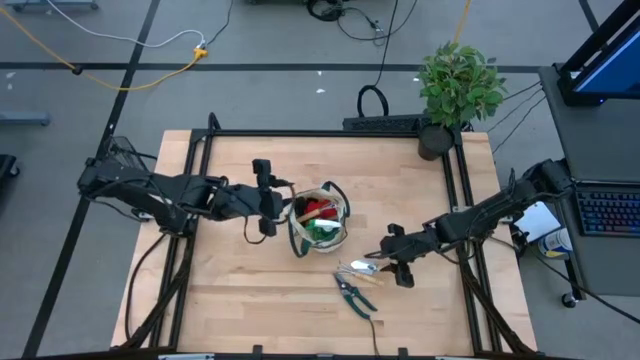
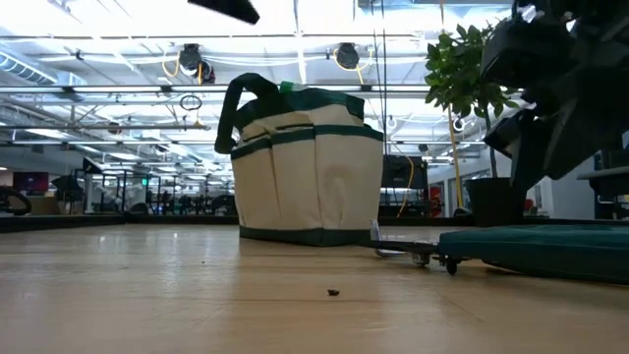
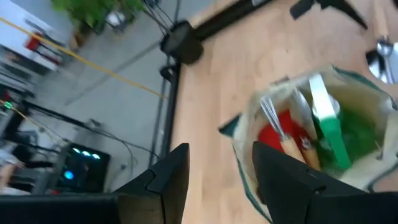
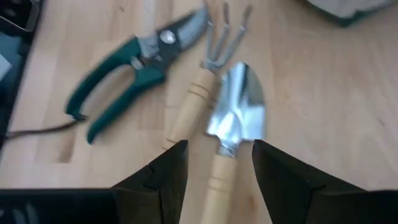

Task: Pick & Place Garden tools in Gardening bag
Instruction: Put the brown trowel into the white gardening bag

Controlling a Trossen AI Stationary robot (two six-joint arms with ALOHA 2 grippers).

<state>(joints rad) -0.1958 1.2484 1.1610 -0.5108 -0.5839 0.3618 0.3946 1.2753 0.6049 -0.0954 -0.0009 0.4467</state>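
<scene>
The beige gardening bag (image 1: 320,218) with green trim stands upright on its base mid-table; it also shows in the low view (image 2: 310,167). Inside it are a red item (image 3: 270,135), a green item (image 3: 354,134) and a pronged tool with a wooden handle (image 3: 283,134). A metal trowel (image 4: 239,112), a wooden-handled fork (image 4: 208,68) and green-handled pruning shears (image 4: 134,59) lie flat on the table to the bag's near right. My left gripper (image 1: 278,203) is open and empty beside the bag's left side. My right gripper (image 1: 378,253) is open over the trowel's wooden handle (image 4: 217,177), one finger on each side.
A potted green plant (image 1: 458,85) stands at the table's far right corner. A black object stands just beyond the far edge. Bare wood lies to the near left of the bag (image 1: 230,300). A keyboard (image 1: 610,212) sits off the table's right.
</scene>
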